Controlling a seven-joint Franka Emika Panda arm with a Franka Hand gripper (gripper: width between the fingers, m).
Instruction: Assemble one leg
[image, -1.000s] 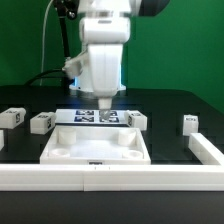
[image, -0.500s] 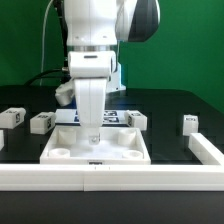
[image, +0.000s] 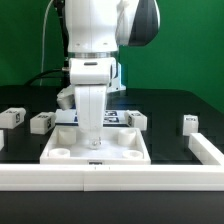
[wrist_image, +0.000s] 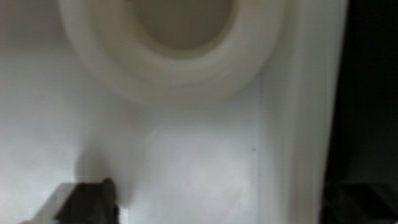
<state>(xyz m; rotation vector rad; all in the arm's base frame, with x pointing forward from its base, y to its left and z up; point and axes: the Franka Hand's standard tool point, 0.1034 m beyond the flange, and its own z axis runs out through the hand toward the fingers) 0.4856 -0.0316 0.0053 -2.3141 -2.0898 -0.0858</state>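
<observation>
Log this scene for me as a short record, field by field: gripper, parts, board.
gripper: down at the tabletop piece, jaws unclear
tabletop piece: flat on the table, sockets facing up
legs: four loose, none held; two at the exterior view's left, two at its right
marker board: behind the tabletop piece, partly hidden by the arm
socket: close under the wrist camera

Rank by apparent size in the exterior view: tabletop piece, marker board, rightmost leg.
1. tabletop piece
2. marker board, partly hidden behind the arm and lying farther back
3. rightmost leg, clearly smallest
</observation>
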